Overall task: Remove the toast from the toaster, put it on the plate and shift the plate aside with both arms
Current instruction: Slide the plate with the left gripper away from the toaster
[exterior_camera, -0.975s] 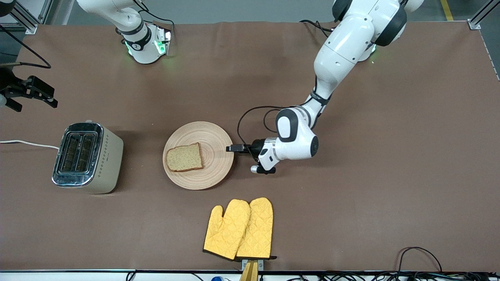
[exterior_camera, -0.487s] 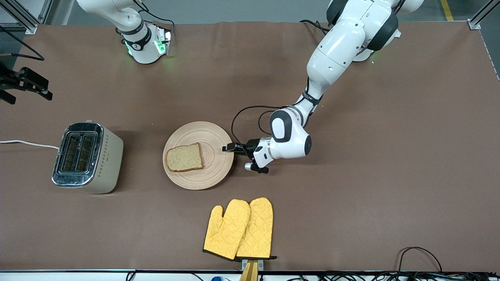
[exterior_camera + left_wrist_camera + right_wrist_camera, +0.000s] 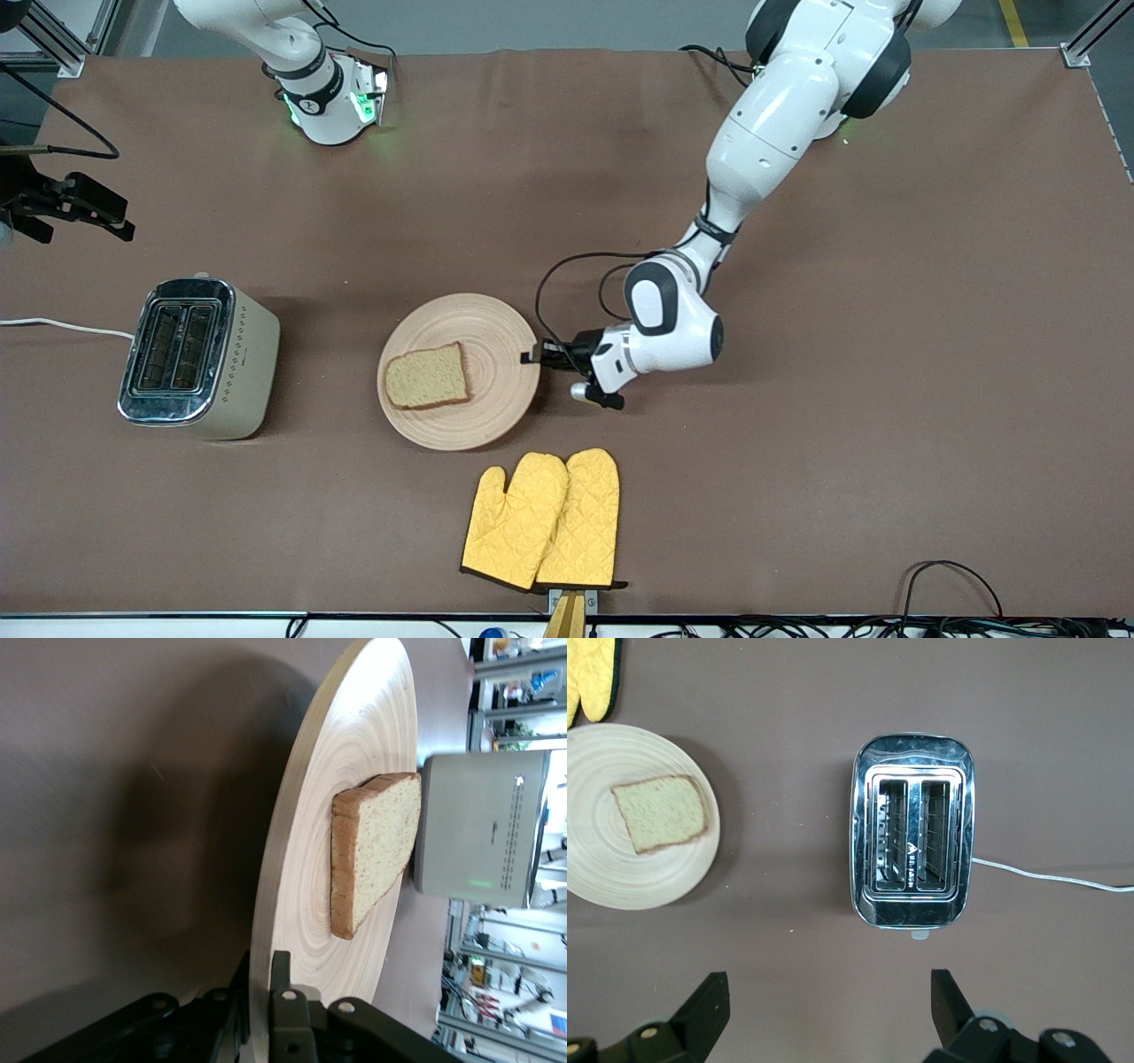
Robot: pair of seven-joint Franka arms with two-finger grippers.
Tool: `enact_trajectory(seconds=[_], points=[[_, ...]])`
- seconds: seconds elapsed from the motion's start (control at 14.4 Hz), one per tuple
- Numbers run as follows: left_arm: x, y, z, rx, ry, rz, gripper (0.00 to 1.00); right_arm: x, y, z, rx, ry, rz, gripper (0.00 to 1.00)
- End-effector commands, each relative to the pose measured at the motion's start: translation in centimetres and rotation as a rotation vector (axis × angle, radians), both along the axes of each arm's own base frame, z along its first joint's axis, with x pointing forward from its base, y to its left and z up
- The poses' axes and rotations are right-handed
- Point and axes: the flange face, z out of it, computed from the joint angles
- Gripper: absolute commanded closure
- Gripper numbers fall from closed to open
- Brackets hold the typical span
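The round wooden plate [image 3: 496, 354] lies in the middle of the table with the toast [image 3: 427, 376] flat on it. My left gripper [image 3: 534, 356] is shut on the plate's rim at the side toward the left arm's end. In the left wrist view the fingers clamp the rim [image 3: 263, 992] of the plate [image 3: 310, 868], with the toast [image 3: 376, 850] farther in. My right gripper [image 3: 84, 217] is open and empty in the air at the right arm's end, over the table beside the toaster. Its wrist view [image 3: 830, 1014] shows the plate [image 3: 602, 877] and toast [image 3: 660, 813].
A steel toaster [image 3: 197, 356] with two empty slots stands toward the right arm's end, also in the right wrist view [image 3: 914, 843]; its white cord runs off the table. Two yellow oven mitts [image 3: 545, 518] lie nearer the front camera than the plate.
The plate with the toast has slid nearer the front camera and slightly toward the left arm's end, held by my left gripper. My right gripper has shifted only slightly.
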Motion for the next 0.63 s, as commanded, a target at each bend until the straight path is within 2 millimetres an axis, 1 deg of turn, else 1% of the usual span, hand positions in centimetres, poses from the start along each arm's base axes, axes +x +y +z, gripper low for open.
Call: enact_trajectory(seconds=[0.0, 0.07, 0.14, 0.28, 0.35, 0.42, 0.49, 0.56], points=[[3.0, 6.2, 6.9, 0.027, -0.001, 0.013, 1.00, -0.1, -0.5, 0.6, -0.010, -0.002, -0.036, 0.00], [3.8, 8.1, 8.3, 0.019, 0.030, -0.022, 1.00, -0.1, 0.5, 0.7, -0.016, -0.006, -0.018, 0.00], [5.0, 11.0, 9.8, -0.002, 0.058, -0.039, 1.00, -0.1, 0.8, 0.7, -0.015, -0.006, -0.014, 0.00], [7.0, 17.9, 11.0, -0.040, 0.100, -0.098, 1.00, -0.1, 0.7, 1.0, -0.015, -0.012, -0.014, 0.00], [7.8, 21.9, 11.0, -0.035, 0.100, -0.130, 1.00, -0.1, 0.6, 1.0, -0.015, -0.012, -0.016, 0.00], [8.6, 26.7, 10.9, -0.033, 0.082, -0.157, 1.00, -0.1, 0.2, 1.0, -0.015, -0.013, -0.022, 0.00], [9.0, 30.7, 10.7, -0.047, 0.060, -0.172, 1.00, -0.1, 0.2, 0.9, -0.015, -0.013, -0.016, 0.00], [9.3, 34.6, 10.7, -0.075, 0.036, -0.187, 1.00, 0.0, -0.3, 1.0, -0.016, -0.016, -0.026, 0.00]])
